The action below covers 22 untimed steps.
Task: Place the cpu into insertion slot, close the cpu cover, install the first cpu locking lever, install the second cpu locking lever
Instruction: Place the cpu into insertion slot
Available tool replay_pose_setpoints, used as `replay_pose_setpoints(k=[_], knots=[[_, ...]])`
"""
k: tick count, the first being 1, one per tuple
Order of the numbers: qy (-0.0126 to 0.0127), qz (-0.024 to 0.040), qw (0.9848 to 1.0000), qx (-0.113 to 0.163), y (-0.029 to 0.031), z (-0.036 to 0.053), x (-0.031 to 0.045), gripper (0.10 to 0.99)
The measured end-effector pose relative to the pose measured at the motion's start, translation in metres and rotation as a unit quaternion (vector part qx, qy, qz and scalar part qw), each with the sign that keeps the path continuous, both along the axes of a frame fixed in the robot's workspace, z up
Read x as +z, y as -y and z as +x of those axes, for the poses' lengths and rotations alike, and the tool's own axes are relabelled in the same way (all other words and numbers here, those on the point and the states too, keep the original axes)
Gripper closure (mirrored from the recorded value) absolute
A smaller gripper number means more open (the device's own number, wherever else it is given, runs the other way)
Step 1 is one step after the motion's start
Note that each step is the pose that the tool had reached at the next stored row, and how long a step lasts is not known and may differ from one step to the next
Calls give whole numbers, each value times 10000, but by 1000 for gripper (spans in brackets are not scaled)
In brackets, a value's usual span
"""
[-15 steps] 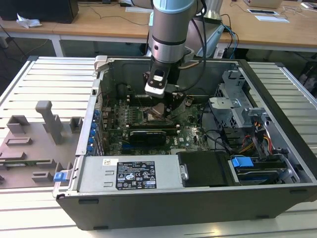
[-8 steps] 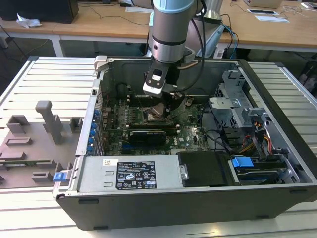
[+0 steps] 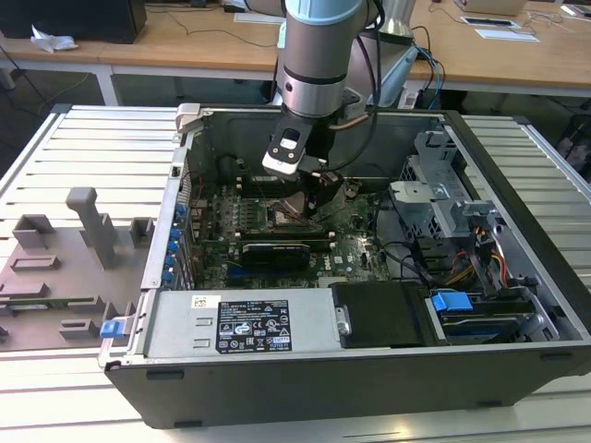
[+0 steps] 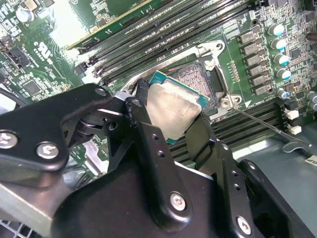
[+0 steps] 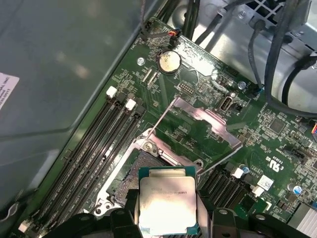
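Note:
My gripper (image 4: 173, 130) is shut on the cpu (image 4: 174, 110), a flat square chip with a dull silver top and a teal edge. One black finger (image 4: 142, 124) presses each of two opposite sides. The chip hangs tilted, close over one side of the insertion slot (image 4: 197, 78), whose dark pin field shows beside it. In the first wrist view the cpu (image 5: 166, 204) overlaps the edge of the slot (image 5: 137, 167), and the cpu cover (image 5: 205, 118) stands flipped open beyond it. A thin wire locking lever (image 4: 260, 125) sticks out sideways from the socket. In the exterior view the gripper (image 3: 317, 198) reaches down into the computer case.
Long black memory slots (image 5: 106, 144) run along both sides of the socket. A black card (image 3: 273, 251), the power supply (image 3: 245, 323), a drive cage (image 3: 443, 198) and loose cables (image 5: 257, 54) crowd the case. A grey fixture (image 3: 88, 226) stands on the table at the exterior view's left.

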State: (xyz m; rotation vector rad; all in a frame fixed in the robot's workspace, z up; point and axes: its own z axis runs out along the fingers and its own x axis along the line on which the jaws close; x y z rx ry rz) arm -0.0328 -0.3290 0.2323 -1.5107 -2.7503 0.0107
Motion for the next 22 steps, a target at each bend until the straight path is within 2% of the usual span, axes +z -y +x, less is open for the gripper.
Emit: replay_pose_setpoints(k=[7, 12, 18, 20, 22], knots=[[0, -9, 9997, -247, 0, 0, -1, 541], [0, -11, 9982, -603, 0, -1, -1, 541], [0, -19, 9945, -1049, 0, 0, -2, 541], [2, -30, 9928, -1196, 0, 1, -3, 541], [1, -37, 9903, -1390, 0, 0, -2, 541]])
